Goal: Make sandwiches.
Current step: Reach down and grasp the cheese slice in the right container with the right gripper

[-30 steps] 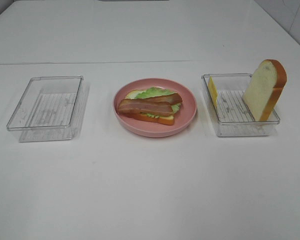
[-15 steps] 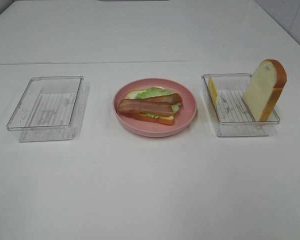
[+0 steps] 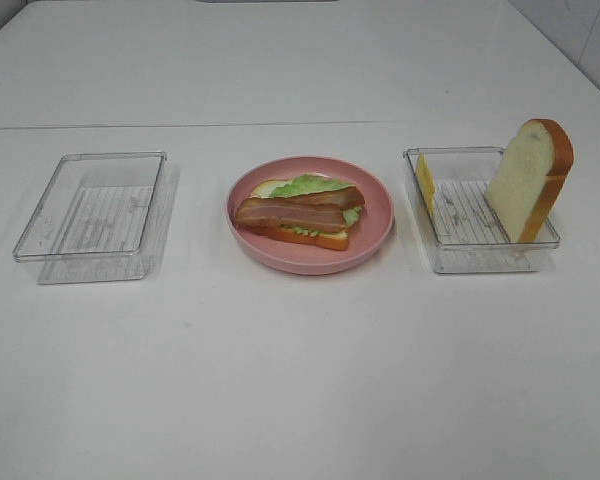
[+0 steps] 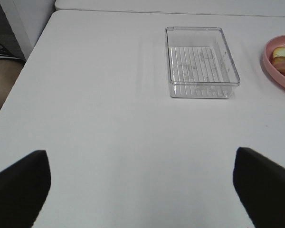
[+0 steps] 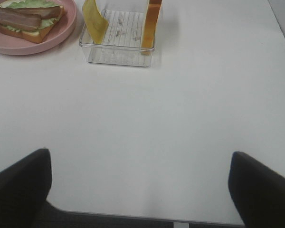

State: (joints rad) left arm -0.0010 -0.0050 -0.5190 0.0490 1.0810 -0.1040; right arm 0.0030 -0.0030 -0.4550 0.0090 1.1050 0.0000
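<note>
Sandwich (image 3: 300,215) lies far from left end effector (image 4: 141,154) and right end effector (image 5: 138,156), both spread.

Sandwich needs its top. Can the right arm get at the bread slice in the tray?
Probably yes: the bread slice sticks up above its tray, with bare table before the open right claw.

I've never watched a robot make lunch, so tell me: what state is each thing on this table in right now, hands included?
Sandwich: unfinished; bread, lettuce and bacon stacked, no top slice.
Pink plate: carrying the sandwich.
Bread slice: standing on edge in the right tray.
Cheese: leaning against that tray's wall.
Left tray: nothing in it.
Left hand: open, holding nothing.
Right hand: open, holding nothing.
</note>
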